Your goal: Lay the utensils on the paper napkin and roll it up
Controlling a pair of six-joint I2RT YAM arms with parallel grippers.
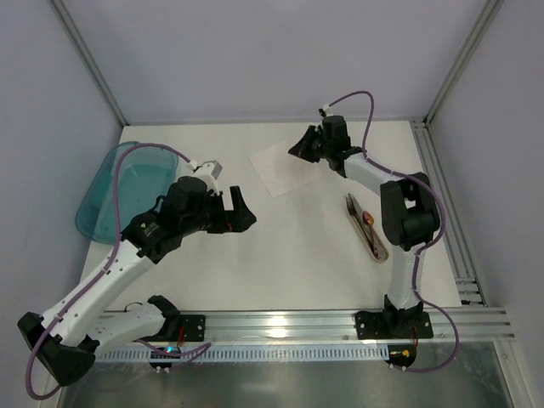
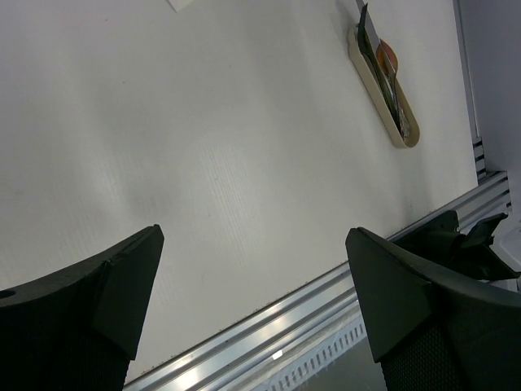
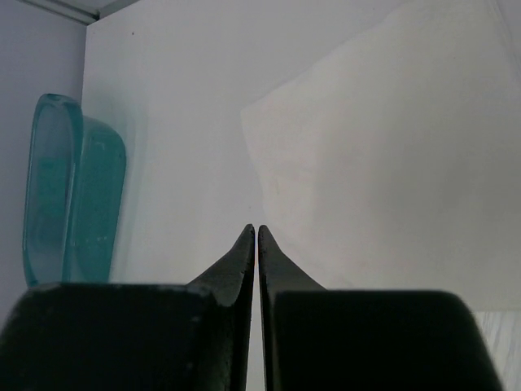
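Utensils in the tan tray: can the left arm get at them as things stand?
Probably yes. The left gripper hangs open and nothing stands between it and the utensils in the tan tray. The right arm's elbow looms close beside that tray, so room there looks tight.

We overlook the surface [image 1: 297, 255] from above and behind. Left wrist faces four o'clock; right wrist, close, shares the twelve o'clock paper napkin [image 3: 391, 155].
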